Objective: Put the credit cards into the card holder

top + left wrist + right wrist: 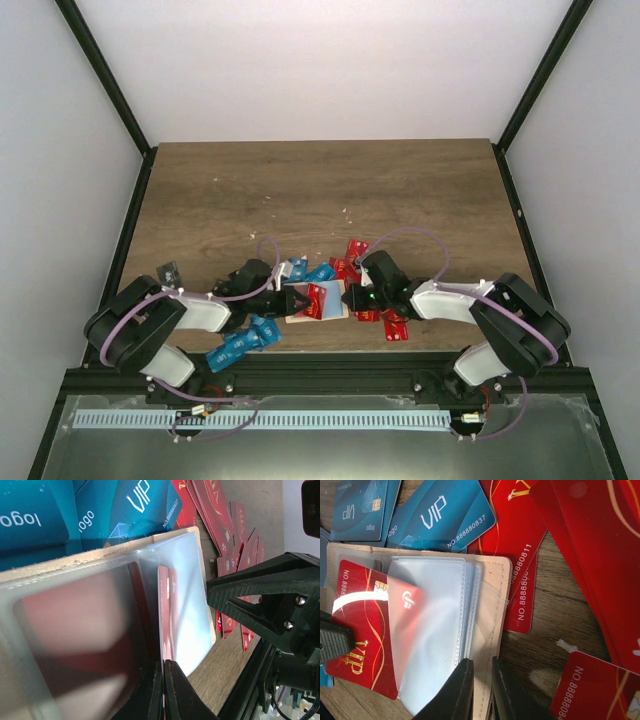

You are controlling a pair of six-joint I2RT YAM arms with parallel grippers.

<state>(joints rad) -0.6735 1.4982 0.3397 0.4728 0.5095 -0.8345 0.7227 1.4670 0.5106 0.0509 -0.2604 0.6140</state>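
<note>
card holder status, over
left claw shut on red card, card partly under clear sleeve. right claw shut on card holder edge. loose cards crowd round it.

Robot test cell, laboratory type. Enclosure: plain white panel walls [320, 60] in black frame struts [100, 70]. Wood-grain counter [300, 190]; left arm [150, 325] and right arm [500, 315] bolted at its near edge; slotted cable duct [260, 420] in front; exposed wiring [425, 233].
</note>
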